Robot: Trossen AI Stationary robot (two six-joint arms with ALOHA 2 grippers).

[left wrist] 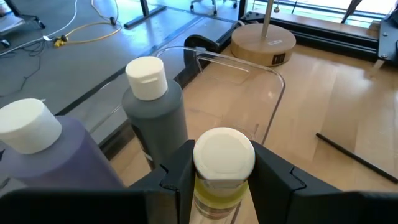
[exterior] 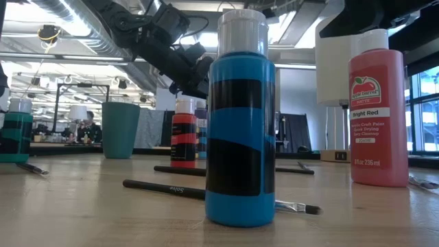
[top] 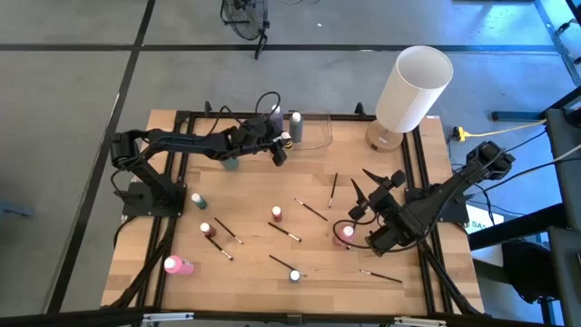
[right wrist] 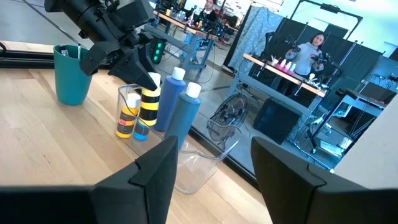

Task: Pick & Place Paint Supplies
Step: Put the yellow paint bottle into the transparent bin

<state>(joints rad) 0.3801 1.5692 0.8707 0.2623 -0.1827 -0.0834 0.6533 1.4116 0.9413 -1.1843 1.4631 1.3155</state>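
One pink bottle (exterior: 374, 110) label reads "Bright Red", "236 ml".

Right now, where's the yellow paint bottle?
The yellow paint bottle sits between the left gripper's fingers at the table's far edge, beside the grey bottle and lilac bottle.

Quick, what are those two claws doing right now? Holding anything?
Left gripper: closed on a yellow paint bottle over the clear container.
Right gripper: open, holding nothing.
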